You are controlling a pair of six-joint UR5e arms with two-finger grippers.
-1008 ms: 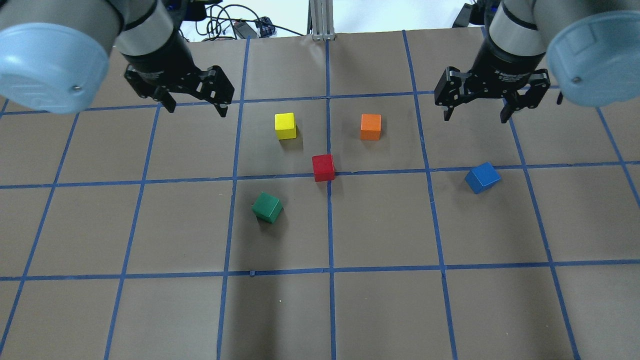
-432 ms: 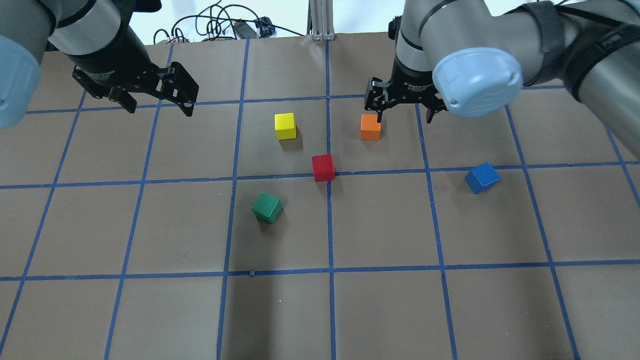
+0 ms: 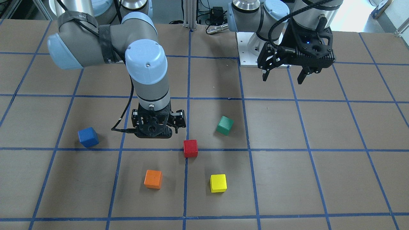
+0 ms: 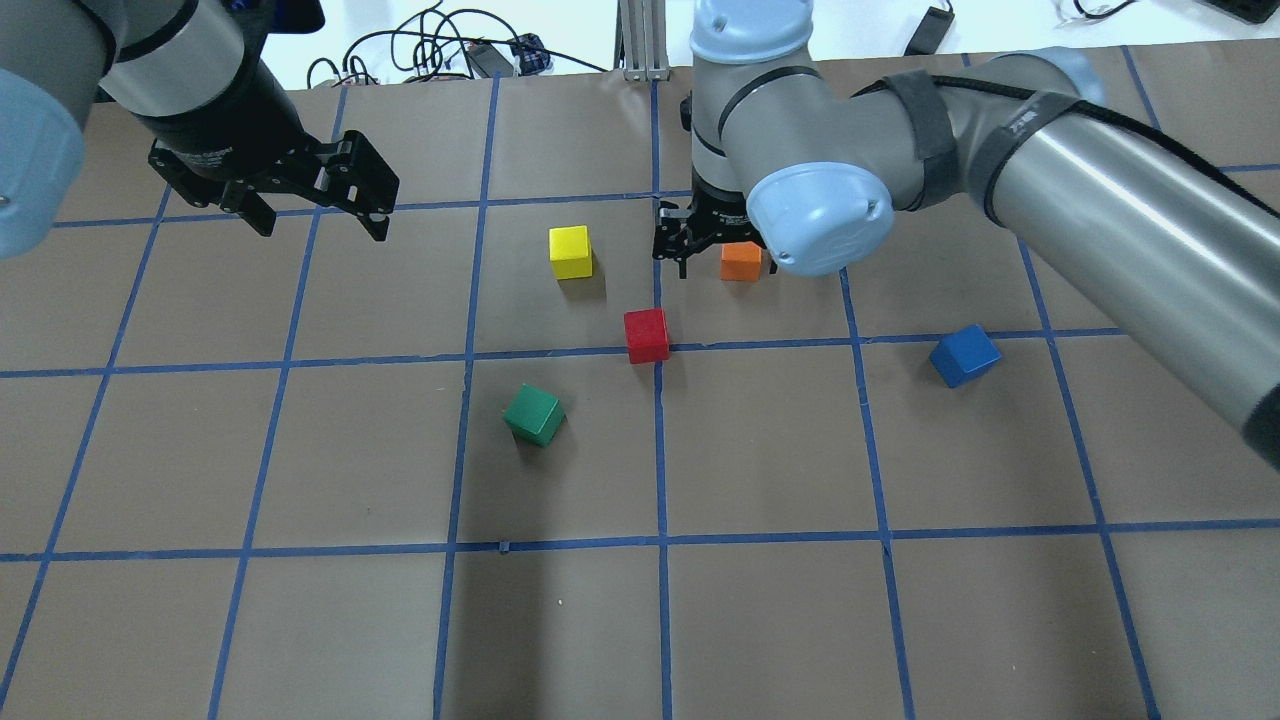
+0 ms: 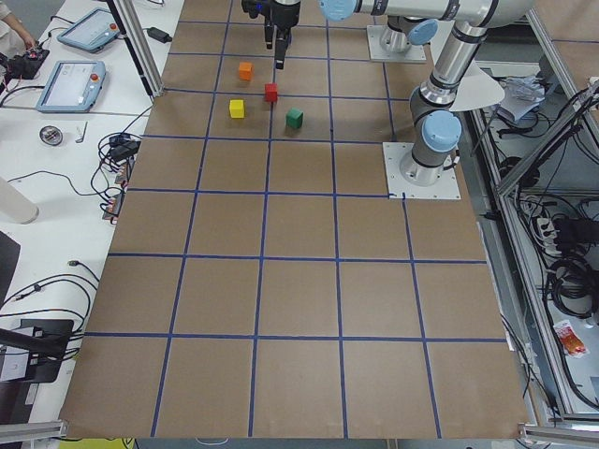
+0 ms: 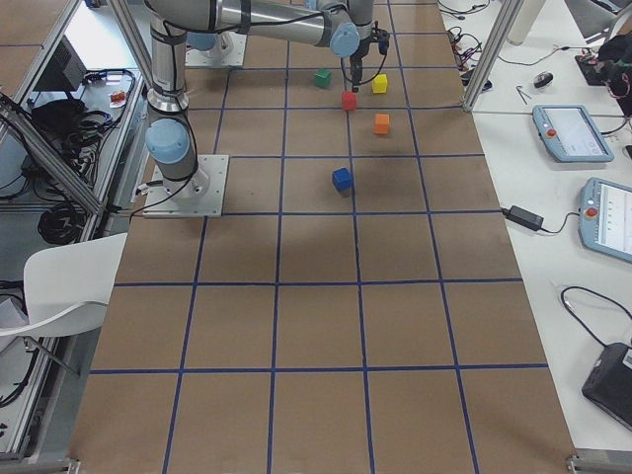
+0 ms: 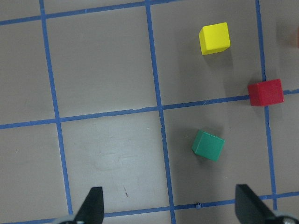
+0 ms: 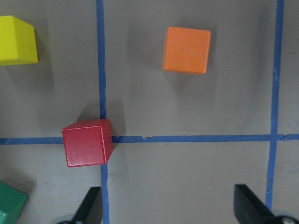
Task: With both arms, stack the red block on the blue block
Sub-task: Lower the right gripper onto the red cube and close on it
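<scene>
The small matte red cube (image 4: 646,335) sits flat on the brown paper-covered table (image 4: 800,620), right on a crossing of the blue tape lines near the middle. It looks light and rigid, with dull faces that should not slip much. I would pinch it across two opposite flat sides, squared to them (a corner grip would likely twist it). The right gripper (image 8: 169,211) hangs above and just to one side of it, fingers spread wide and holding nothing, so the cube lies outside their gap. The small blue cube (image 4: 965,355) rests well apart on the robot's right, turned a little against the grid, with bare paper all round it. An orange cube (image 4: 741,262), a yellow cube (image 4: 570,251) and a green cube (image 4: 534,414) stand near the red one but apart from it, leaving room for fingers. The left gripper (image 4: 320,222) hovers well off, likewise wide and empty.
</scene>
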